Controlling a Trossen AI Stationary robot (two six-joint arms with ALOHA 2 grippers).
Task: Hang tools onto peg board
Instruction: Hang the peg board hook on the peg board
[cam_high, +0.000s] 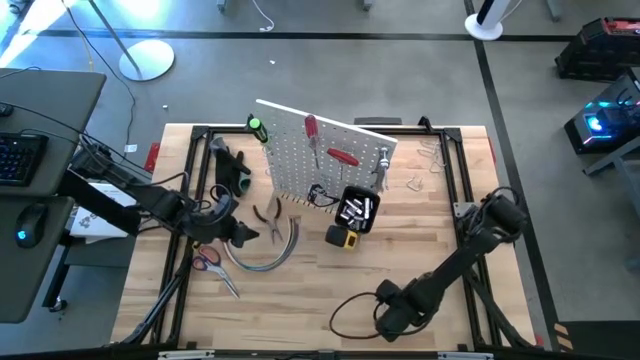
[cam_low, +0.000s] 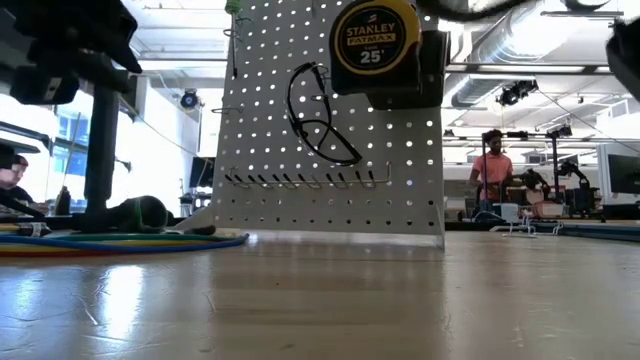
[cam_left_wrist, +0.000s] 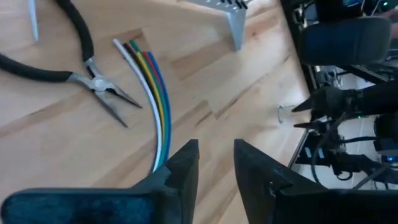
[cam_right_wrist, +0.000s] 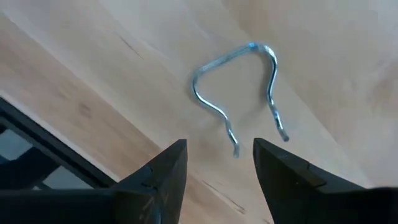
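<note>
So the peg board (cam_high: 325, 160) stands propped up near the back-middle of the wooden surface (cam_high: 330, 290), w/ a red-handled screwdriver (cam_high: 312, 135) and another red-handled tool (cam_high: 343, 157) already hanging on it, a green-handled screwdriver (cam_high: 256, 127) up by its top left corner, and the small black bin (cam_high: 356, 208) at its lower right. Yellow tape measure (cam_high: 346, 239) is held up off the surface right in front of the bin.

Left gripper (cam_left_wrist: 216, 163) hangs well above the surface just left of the board. Its fingers (cam_left_wrist: 180, 168) are parted a bit w/ nothing between them, not gripping anything. Black-handled pliers (cam_left_wrist: 81, 68) lie flat just ahead of those fingers, and the curved bundle of coloured cables (cam_left_wrist: 152, 93) runs from beside the pliers, well below the left fingertip. Red-handled scissors (cam_high: 207, 260) lie on the surface a bit further toward the front edge.

Right gripper (cam_right_wrist: 217, 158) is down at the front of the surface, well apart from the board. Fingers are spread fairly wide, empty. A bent silver wire hook (cam_right_wrist: 239, 93) lies flat on the wood right ahead of the gap between them, close but not touched. More metal hooks (cam_high: 428, 160) lie near the back right.
</note>
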